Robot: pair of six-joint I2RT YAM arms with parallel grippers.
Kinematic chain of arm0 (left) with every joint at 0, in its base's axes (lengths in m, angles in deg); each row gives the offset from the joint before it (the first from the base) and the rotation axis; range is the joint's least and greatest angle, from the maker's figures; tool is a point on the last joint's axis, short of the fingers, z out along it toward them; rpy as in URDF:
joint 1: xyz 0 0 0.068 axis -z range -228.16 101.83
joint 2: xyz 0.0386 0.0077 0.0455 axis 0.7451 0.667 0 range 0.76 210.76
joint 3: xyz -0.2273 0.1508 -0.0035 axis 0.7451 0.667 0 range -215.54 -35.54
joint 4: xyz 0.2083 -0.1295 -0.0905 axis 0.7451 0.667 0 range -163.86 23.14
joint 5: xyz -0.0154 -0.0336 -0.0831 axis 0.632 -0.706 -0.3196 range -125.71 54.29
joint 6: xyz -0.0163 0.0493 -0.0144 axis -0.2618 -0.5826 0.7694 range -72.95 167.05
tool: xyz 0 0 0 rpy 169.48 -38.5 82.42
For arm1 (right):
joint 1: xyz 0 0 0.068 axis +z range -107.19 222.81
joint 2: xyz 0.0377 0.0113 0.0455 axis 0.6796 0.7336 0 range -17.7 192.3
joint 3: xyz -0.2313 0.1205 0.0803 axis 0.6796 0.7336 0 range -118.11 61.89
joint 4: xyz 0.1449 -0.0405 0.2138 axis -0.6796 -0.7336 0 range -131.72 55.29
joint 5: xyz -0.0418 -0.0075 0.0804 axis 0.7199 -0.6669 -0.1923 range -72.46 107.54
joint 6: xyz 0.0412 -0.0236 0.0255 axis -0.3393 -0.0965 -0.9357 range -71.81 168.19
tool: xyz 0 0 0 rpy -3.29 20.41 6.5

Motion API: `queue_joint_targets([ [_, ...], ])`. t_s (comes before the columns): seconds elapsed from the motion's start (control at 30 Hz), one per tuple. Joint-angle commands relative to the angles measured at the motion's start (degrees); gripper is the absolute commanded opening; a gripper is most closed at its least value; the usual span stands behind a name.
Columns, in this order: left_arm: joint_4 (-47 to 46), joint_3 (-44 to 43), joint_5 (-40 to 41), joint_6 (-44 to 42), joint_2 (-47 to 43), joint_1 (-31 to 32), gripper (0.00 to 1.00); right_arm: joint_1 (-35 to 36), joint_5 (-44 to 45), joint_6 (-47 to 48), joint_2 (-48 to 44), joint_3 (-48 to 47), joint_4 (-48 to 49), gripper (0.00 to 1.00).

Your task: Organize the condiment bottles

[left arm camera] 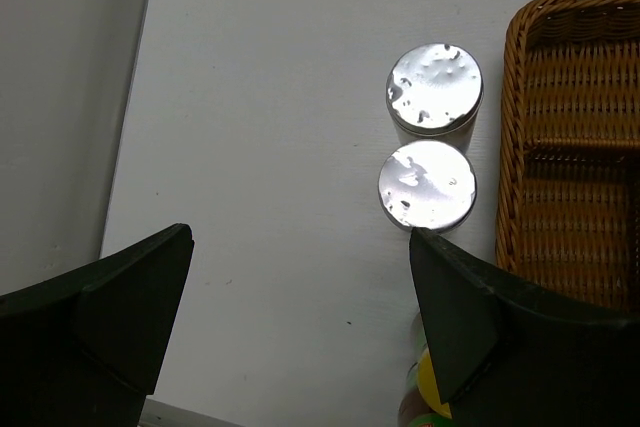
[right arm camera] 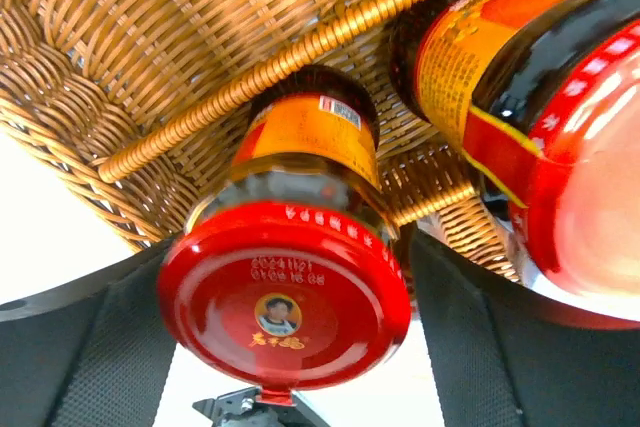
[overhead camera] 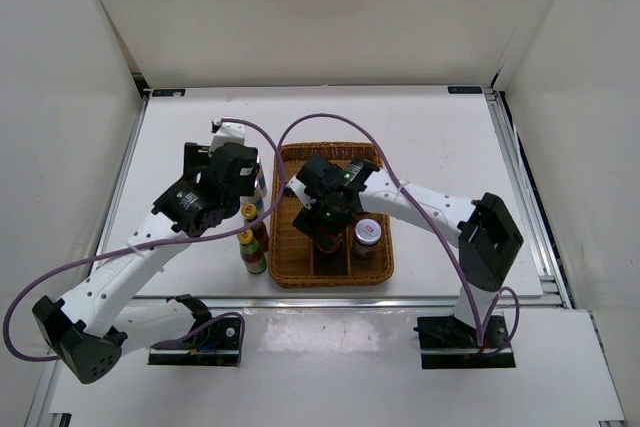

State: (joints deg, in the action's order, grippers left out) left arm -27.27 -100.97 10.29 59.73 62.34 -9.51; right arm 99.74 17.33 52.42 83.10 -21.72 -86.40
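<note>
A red-lidded jar point(right arm camera: 285, 297) stands in a compartment of the wicker tray point(right arm camera: 150, 37), between the fingers of my right gripper point(right arm camera: 285, 277), which is open with a thin gap at the right finger point(right arm camera: 480, 347). A second red-lidded jar point(right arm camera: 580, 197) stands right beside it. A grey-lidded jar point(overhead camera: 367, 233) sits in the tray's near right compartment. Two silver-capped bottles point(left arm camera: 435, 89) point(left arm camera: 427, 185) stand on the table just left of the tray. My left gripper point(left arm camera: 300, 237) hovers open above the table beside them. Two slim yellow-capped bottles point(overhead camera: 249, 213) point(overhead camera: 246, 238) stand nearer, left of the tray.
The brown wicker tray point(overhead camera: 330, 281) lies mid-table with dividers inside. White walls enclose the table on the left, back and right. A purple cable loops over the tray's far end.
</note>
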Motion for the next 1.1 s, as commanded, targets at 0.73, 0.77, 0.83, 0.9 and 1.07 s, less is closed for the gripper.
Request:
queue_joint_targets([
  [0.73, -0.2, 7.7, -19.4, 4.0, -10.4, 0.8, 1.00, 1.3, 9.9, -5.2, -15.9, -6.7, -6.9, 0.99],
  [0.77, -0.2, 8.2, -19.9, 4.0, -10.4, 0.8, 1.00, 1.3, 9.9, -5.2, -15.9, -6.7, -6.9, 0.99],
  [0.83, -0.2, 8.9, -21.2, 5.3, -9.9, 0.8, 1.00, 1.3, 10.4, -5.2, -15.4, -6.2, -6.9, 0.99],
  [0.9, -0.2, 10.6, -23.0, 5.3, -10.6, 0.8, 1.00, 1.3, 10.4, -5.2, -15.4, -6.2, -6.9, 0.99],
  [1.07, -2.4, 12.3, -25.5, 6.5, -11.8, 0.8, 0.96, 1.3, 10.4, -5.2, -15.9, -5.2, -6.9, 0.99],
])
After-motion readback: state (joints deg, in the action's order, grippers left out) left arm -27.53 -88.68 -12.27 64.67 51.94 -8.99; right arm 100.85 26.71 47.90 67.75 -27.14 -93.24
